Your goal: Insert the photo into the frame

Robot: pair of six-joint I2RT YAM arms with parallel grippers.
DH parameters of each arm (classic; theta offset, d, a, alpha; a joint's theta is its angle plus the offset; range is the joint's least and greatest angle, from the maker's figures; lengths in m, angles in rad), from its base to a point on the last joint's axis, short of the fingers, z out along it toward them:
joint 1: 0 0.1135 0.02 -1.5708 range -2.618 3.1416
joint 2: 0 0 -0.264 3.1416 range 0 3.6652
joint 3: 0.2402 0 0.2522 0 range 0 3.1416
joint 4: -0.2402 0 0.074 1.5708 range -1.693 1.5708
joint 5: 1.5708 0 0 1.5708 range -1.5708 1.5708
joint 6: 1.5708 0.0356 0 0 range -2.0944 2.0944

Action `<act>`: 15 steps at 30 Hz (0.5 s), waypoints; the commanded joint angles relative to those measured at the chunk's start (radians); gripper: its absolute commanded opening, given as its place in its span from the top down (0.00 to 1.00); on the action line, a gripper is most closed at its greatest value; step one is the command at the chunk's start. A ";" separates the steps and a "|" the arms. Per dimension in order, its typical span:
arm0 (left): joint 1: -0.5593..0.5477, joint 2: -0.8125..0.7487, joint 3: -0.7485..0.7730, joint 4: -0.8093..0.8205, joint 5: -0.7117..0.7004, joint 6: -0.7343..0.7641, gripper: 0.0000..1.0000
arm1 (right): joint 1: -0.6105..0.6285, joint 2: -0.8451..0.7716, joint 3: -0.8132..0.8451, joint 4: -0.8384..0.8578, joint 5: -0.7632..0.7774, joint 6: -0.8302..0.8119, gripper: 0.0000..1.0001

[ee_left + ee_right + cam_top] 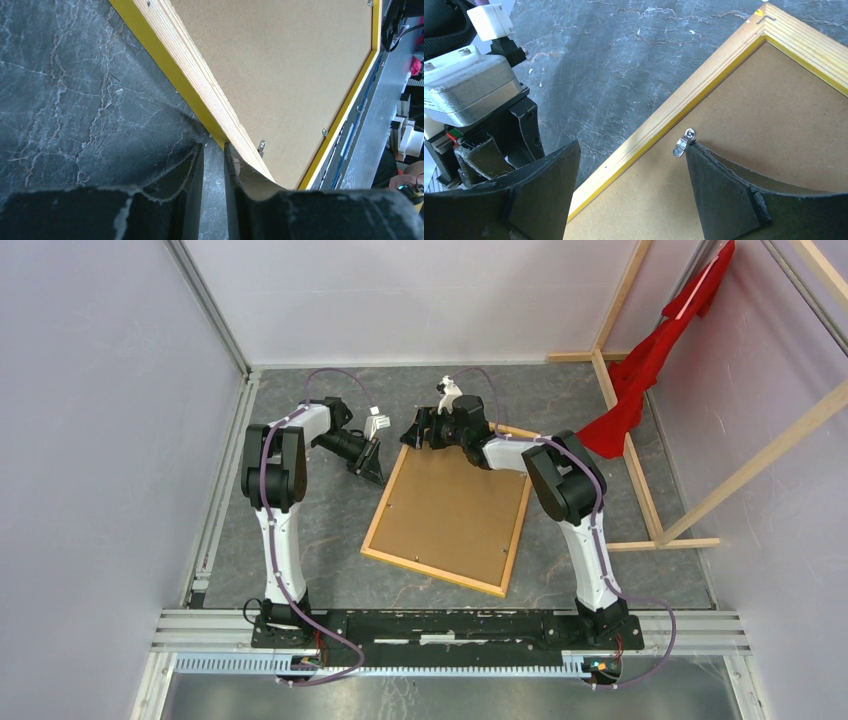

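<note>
Well, the left arm point(275, 470) is bent sharply and reaches toward 2 o'clock. The left gripper point(372, 470) point(214, 150) points down at the dark marbled table point(320, 570), its fingers nearly pressed together, with nothing in the thin gap. The frame point(432, 572) lies flat at its 4 o'clock, with the outer edge just beside one finger. It shows pale wooden rails with a yellow edge around a brown fibrous backing board point(450, 505). The right arm point(560, 480) folds toward 10 o'clock over the frame. The right gripper point(412, 432) point(631, 150) is spread wide across the far corner rail, one finger beside a small metal clip point(684, 142).
</note>
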 commanded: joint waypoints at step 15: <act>-0.013 0.015 -0.005 0.005 -0.002 0.019 0.72 | 0.010 0.066 0.058 0.006 -0.032 0.045 0.17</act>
